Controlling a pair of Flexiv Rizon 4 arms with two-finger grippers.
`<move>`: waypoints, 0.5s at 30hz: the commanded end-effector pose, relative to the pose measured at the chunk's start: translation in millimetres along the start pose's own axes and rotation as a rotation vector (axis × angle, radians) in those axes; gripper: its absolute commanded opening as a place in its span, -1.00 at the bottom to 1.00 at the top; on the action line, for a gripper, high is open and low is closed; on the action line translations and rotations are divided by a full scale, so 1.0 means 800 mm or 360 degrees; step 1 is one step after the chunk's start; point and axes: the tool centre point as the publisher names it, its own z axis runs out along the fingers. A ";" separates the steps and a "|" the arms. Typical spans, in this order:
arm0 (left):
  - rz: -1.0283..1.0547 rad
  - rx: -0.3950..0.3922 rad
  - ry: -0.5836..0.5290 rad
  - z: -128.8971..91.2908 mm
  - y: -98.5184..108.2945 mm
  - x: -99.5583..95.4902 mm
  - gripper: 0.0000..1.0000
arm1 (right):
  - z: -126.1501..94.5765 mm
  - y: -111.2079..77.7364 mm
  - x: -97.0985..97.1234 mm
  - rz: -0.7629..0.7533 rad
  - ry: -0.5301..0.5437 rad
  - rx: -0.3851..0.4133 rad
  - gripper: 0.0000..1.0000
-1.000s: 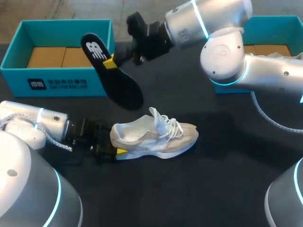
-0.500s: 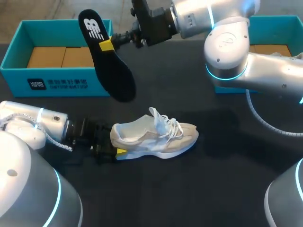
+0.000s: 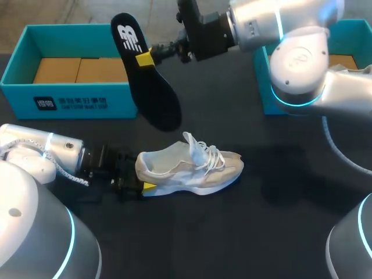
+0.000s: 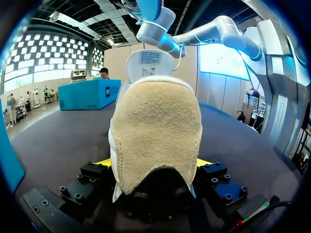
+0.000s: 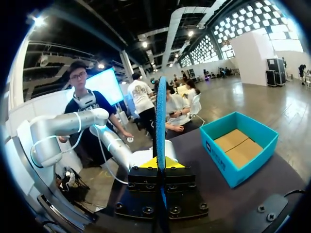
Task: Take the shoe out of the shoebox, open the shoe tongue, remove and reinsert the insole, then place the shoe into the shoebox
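Note:
A white and beige shoe (image 3: 195, 167) lies on its sole on the black table, toe to the right, laces loose. My left gripper (image 3: 140, 178) is shut on its heel, one yellow-tipped finger on each side. The left wrist view shows the suede heel (image 4: 155, 126) filling the space between the fingers of the left gripper (image 4: 154, 162). A black insole (image 3: 149, 87) hangs in the air above and to the left of the shoe, heel end up, with my right gripper (image 3: 145, 58) shut on its edge. In the right wrist view the insole (image 5: 161, 111) stands edge-on, rising out of the right gripper (image 5: 160, 164).
A teal shoebox (image 3: 81, 106) with a brown cardboard bottom stands at the back left, also seen beside the right gripper (image 5: 242, 145). A second teal box (image 3: 349, 28) sits at the back right, partly hidden by my right arm. Bare black table lies in front of the shoe.
My right arm has carried the insole up and then to the right, so it now hangs closer to the shoe. The left arm and the shoe have not moved.

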 end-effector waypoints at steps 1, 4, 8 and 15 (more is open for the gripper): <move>0.0000 -0.0001 -0.0001 -0.001 0.007 0.000 -1.00 | -0.014 -0.013 0.018 0.0027 -0.0076 0.0002 -1.00; 0.0000 -0.0001 -0.0001 -0.001 0.007 0.000 -1.00 | -0.023 -0.018 0.031 0.0052 -0.0115 0.0003 -1.00; 0.0000 -0.0001 -0.0001 -0.001 0.007 0.000 -1.00 | -0.034 -0.027 0.050 0.0112 -0.0164 -0.0025 -1.00; 0.0000 -0.0001 -0.0001 -0.001 0.007 0.000 -1.00 | -0.044 -0.040 0.075 0.0174 -0.0235 -0.0043 -1.00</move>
